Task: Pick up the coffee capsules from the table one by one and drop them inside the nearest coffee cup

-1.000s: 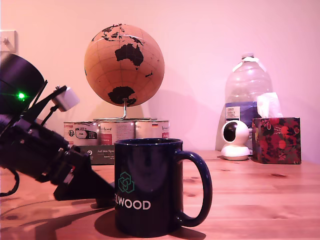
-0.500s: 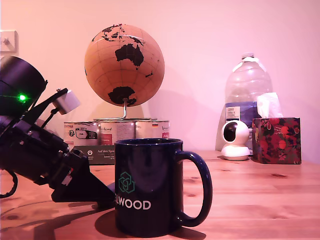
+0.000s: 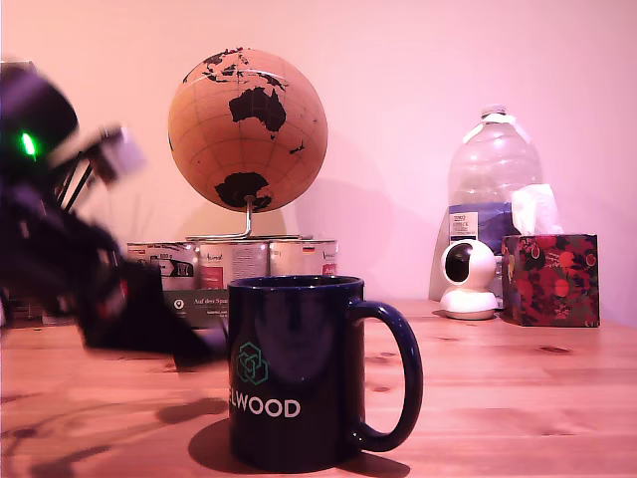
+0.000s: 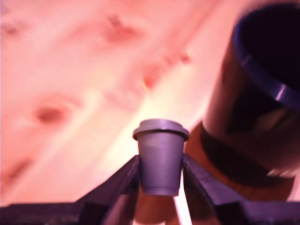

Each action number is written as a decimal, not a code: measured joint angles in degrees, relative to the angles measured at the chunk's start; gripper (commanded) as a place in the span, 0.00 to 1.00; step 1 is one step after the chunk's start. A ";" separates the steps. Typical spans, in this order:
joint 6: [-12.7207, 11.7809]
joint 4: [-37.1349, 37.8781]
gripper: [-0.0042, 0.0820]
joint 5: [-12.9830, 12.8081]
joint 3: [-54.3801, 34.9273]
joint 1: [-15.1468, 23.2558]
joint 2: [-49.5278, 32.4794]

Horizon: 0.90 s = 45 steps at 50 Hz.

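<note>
Exterior view. The coffee cup (image 3: 299, 373), a glossy dark navy mug with white lettering and a teal hexagon logo, stands upright on the table (image 3: 518, 388), its loop handle turned to the exterior view's right. The arm (image 3: 70, 269), motion-blurred, sits to the exterior view's left of the cup and slightly behind it; its tip reaches close to the cup's wall, but the jaws and any load are hidden here. Behind the cup stand a globe (image 3: 247, 129) on a row of tin cans (image 3: 234, 261); well to the exterior view's right of the cup are a small white camera (image 3: 468, 277), a water bottle (image 3: 495, 184) and a floral tissue box (image 3: 550, 279).

Wrist view. The gripper (image 4: 160, 176) is closed around one coffee capsule (image 4: 160, 157), held upright with its flanged rim uppermost, the two dark fingers (image 4: 121, 180) pressing on opposite sides of its tapered lower body. The capsule appears raised off the table, just beside the cup's outer wall and below its rim (image 4: 262, 70).

Handling. The capsule is judged light and thin-walled, smooth and tapered, so it may slip downward or dent under a hard squeeze. The best hold looks to be mid-body, just under the flange, which would check any slipping.
</note>
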 measured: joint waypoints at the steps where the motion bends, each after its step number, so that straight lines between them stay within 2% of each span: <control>1: 0.00 -0.57 0.19 -0.09 0.00 0.04 -0.81; 12: -0.59 -10.69 0.19 -3.13 0.00 0.15 -10.03; 17: -1.57 -14.71 0.19 -3.17 0.04 0.11 -14.14; 18: -3.17 -15.58 0.19 -3.15 0.07 0.09 -15.08; 20: -3.34 -17.62 0.19 -3.15 0.28 0.07 -16.59; 21: -4.50 -18.58 0.19 -3.15 0.44 0.07 -17.35; 27: -6.29 -25.33 0.19 -3.15 2.93 -0.17 -20.98; 35: -6.54 -32.30 0.19 -2.99 8.57 -0.24 -23.96; 45: -6.82 -37.75 0.19 -1.16 13.22 -0.24 -24.52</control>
